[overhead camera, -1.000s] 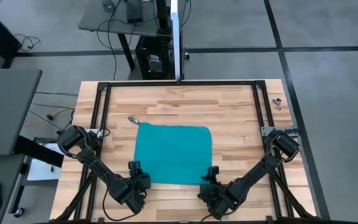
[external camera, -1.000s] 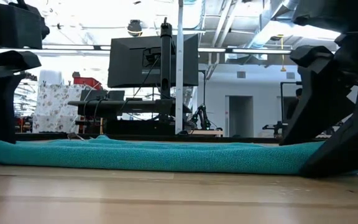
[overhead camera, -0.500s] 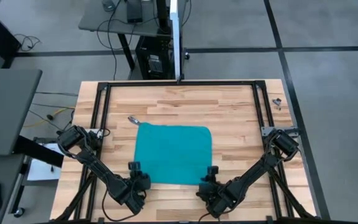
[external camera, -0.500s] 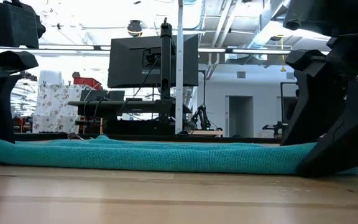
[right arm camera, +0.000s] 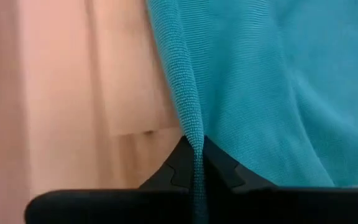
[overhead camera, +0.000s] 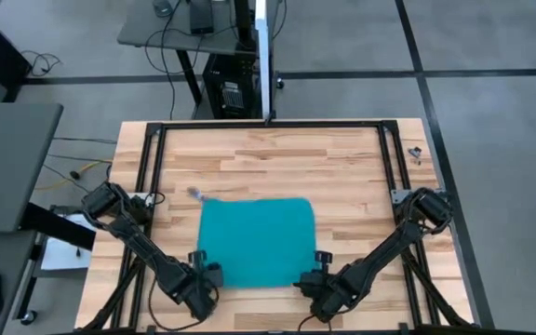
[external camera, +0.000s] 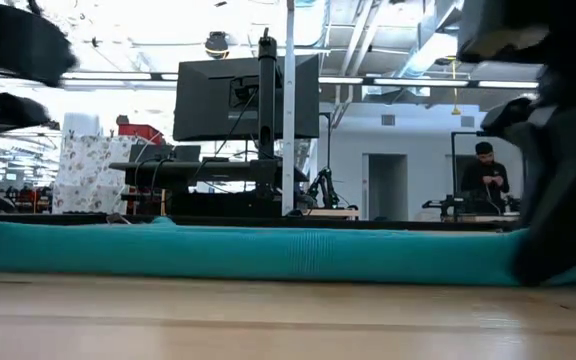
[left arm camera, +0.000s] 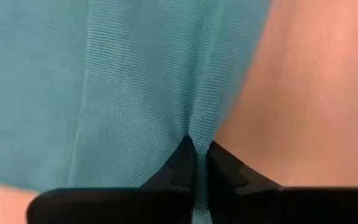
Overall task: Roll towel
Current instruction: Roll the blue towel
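Observation:
The teal towel lies spread flat on the wooden table, and in the low view it shows as a long low band. My left gripper is shut at the towel's near left corner. My right gripper is shut at its near right corner. Each wrist view shows shut fingertips with teal cloth between them, the left gripper and the right gripper. A small grey tag sticks out at the towel's far left corner. My left gripper pinches the towel's near edge by the left corner between its two fingers, coming low from the table's near side. The cloth puckers into a crease at the fingertips; the rest lies on the table. One layer or several, I cannot tell. My right gripper pinches the towel's near edge by the right corner between its two fingers, also low from the near side. The hemmed edge runs straight into the fingertips. The rest of the towel lies on the table.
A black frame runs around the table's far edge and sides. A small metal piece lies at the far right. Bare wood lies beyond the towel's far edge. A person stands in the room behind.
Both grippers have shut on the towel's near corners and drawn back toward the table's near edge. The whole towel has slid with them toward the near edge, still spread flat, its tag moving along.

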### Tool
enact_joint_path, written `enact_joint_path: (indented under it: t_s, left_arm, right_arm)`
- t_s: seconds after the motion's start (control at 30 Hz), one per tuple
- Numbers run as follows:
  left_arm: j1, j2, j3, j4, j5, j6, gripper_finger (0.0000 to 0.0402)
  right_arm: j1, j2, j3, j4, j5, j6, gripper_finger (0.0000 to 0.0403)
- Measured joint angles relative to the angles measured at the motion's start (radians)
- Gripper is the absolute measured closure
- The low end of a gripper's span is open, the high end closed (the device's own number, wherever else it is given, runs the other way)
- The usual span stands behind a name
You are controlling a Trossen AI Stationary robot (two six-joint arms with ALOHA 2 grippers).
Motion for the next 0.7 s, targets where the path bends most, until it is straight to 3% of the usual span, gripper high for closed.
enact_joint_path:
  t_s: [0.27, 0.47, 0.7]
  left_arm:
    - [0.0, -0.062, 0.0, 0.095, 0.165, -0.054, 0.0401]
    - [0.0, -0.091, 0.0, 0.114, 0.211, -0.07, 0.0401]
    - [0.02, -0.248, -0.19, 0.342, 0.217, -0.129, 0.0401]
  right_arm:
    - [0.0, -0.005, 0.002, 0.053, -0.141, -0.005, 0.0401]
    - [-0.003, -0.03, -0.01, 0.093, -0.255, -0.027, 0.0402]
    - [-0.068, -0.197, -0.23, 0.314, -0.33, 0.024, 0.0402]
